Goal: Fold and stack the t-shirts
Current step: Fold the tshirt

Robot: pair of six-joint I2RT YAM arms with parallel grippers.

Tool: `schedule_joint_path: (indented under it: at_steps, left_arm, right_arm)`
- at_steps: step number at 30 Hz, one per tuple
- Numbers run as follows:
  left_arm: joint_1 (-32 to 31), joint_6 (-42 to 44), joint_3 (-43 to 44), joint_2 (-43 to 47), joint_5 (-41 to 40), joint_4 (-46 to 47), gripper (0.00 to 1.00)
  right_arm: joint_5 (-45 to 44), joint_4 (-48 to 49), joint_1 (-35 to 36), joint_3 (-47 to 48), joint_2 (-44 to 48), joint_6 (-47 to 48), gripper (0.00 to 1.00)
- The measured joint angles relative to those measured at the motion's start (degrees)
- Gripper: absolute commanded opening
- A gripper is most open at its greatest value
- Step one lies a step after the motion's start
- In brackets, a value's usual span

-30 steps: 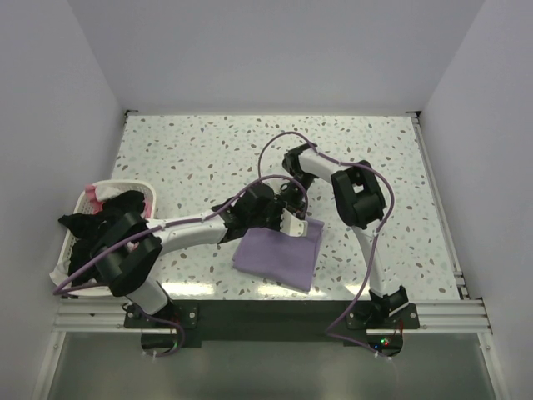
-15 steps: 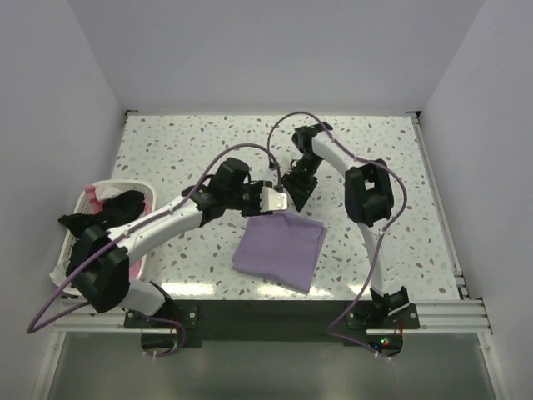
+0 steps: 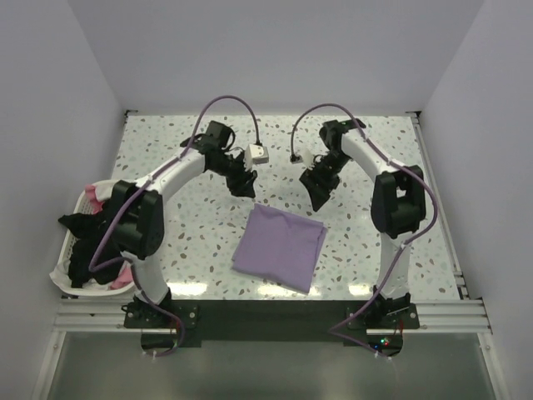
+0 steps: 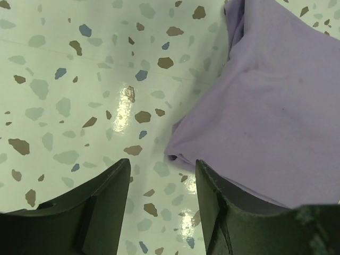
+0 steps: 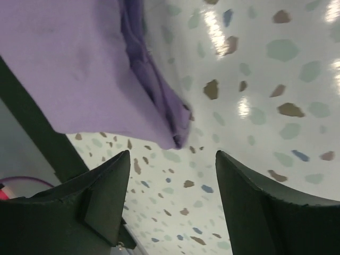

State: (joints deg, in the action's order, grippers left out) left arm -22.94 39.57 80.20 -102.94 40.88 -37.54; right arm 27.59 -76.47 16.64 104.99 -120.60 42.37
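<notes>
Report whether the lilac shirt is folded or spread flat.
Folded: the lilac t-shirt lies as a compact rectangle, stacked layers showing along its edge in both wrist views.

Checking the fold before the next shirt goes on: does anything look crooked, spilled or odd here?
The folded lilac t-shirt lies turned at an angle to the table's near edge, with layers bunched unevenly along one side. Black clothing spills over the rim of the laundry basket at the left.
</notes>
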Motion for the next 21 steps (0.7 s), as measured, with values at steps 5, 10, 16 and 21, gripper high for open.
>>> schedule_joint_path:
  at_steps: [5, 10, 16, 21]
  left_arm:
    - [1.8, 1.8, 5.4, -7.5, 3.5, -5.9, 0.58]
    - [1.4, 1.5, 5.6, -10.7, 4.5, -7.1, 0.58]
    - [1.4, 0.9, 6.3, -12.8, 4.8, -6.6, 0.59]
    - [1.2, 0.2, 6.6, -14.8, 4.7, -6.3, 0.61]
  right_arm:
    - [2.9, -0.4, 0.8, -7.7, 1.8, 0.3, 0.68]
    - [3.7, 0.9, 0.8, -15.4, 3.0, 0.8, 0.68]
    - [4.4, 2.8, 0.8, -18.8, 4.6, 0.9, 0.66]
    - [4.4, 6.1, 1.0, -19.4, 4.6, 0.2, 0.66]
